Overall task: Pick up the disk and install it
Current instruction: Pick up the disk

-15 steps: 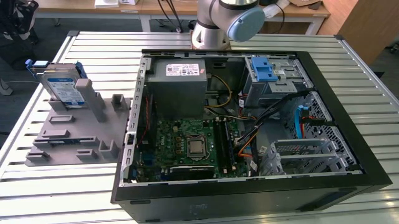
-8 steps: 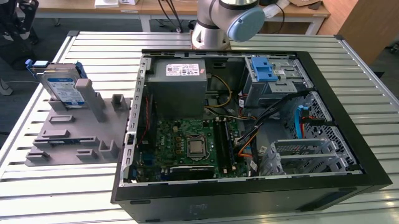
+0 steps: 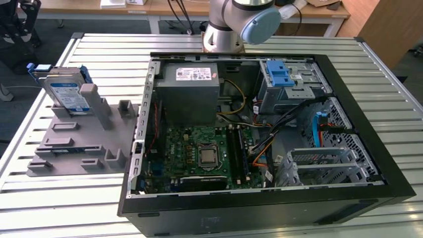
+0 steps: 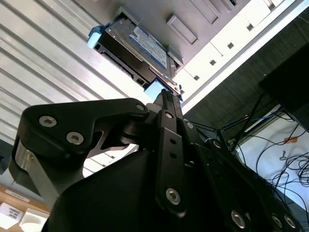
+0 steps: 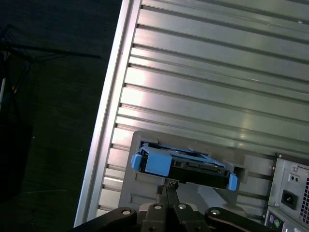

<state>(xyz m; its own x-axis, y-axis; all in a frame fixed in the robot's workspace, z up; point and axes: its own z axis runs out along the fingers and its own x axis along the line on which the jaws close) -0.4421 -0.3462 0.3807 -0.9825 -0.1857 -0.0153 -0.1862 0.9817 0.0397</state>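
The disk (image 3: pixel 68 95) stands on edge in the grey fixture plate (image 3: pixel 79 144) at the exterior view's left, its blue-and-white label facing out and its blue bracket around the edges. In the first wrist view the disk (image 5: pixel 186 166) is seen edge-on, blue bracket ends at both sides. My gripper (image 5: pixel 165 189) hovers just off that edge with its black fingers pressed together, holding nothing. The second wrist view shows the disk (image 4: pixel 140 46) beyond the fingertips (image 4: pixel 164 96), a small gap between them.
An open computer case (image 3: pixel 264 134) lies on the slatted metal table (image 3: pixel 99 54), with a grey power supply (image 3: pixel 190 91), motherboard and a blue drive bay (image 3: pixel 281 74) inside. The arm's base (image 3: pixel 231 25) stands behind the case. The table's edge (image 5: pixel 104 121) runs near the fixture.
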